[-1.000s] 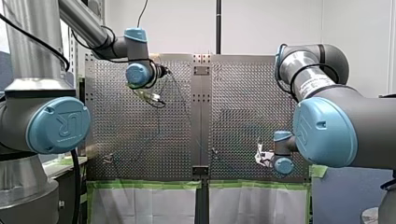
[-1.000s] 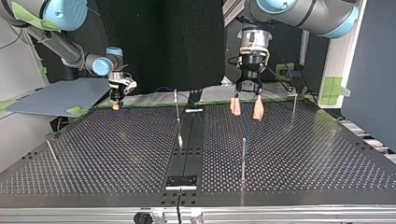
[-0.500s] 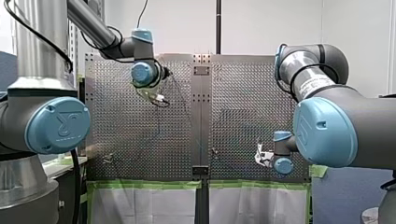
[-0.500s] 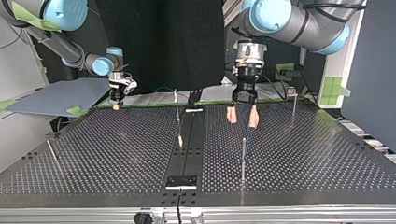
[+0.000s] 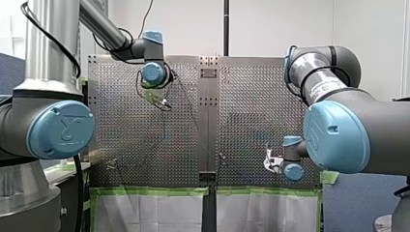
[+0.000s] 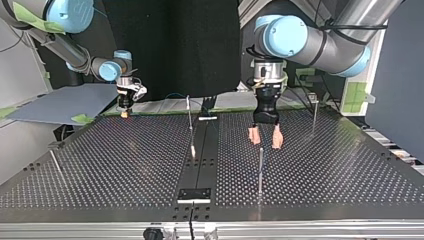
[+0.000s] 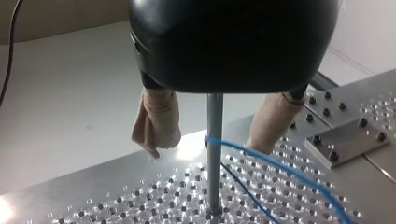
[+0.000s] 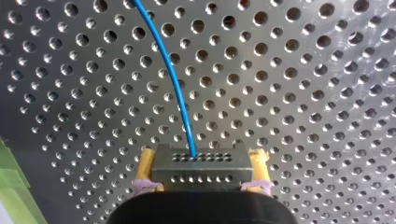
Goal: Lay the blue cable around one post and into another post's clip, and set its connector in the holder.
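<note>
Presently, front view: my left tool (image 5: pixel 157 99) at upper left of centre over the bench (image 5: pixel 251 96); my right tool (image 5: pixel 270 163) at lower right. Top view: my left tool's beige pads (image 6: pixel 254 135) spread, right of centre, just above a post (image 6: pixel 260 167). Left wrist view: blue cable (image 7: pixel 280 170) touches the post seen between the pads. Right wrist view: yellow pads (image 8: pixel 145 161) pinch the connector (image 8: pixel 200 163). Advice: descend astride the cable, clear of the post, keeping slack.

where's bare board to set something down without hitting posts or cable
Top view: bare table between the thin pin at its left and the middle strip; also its front right corner. Crowded around my left claw, the post by it and the blue cable.
</note>
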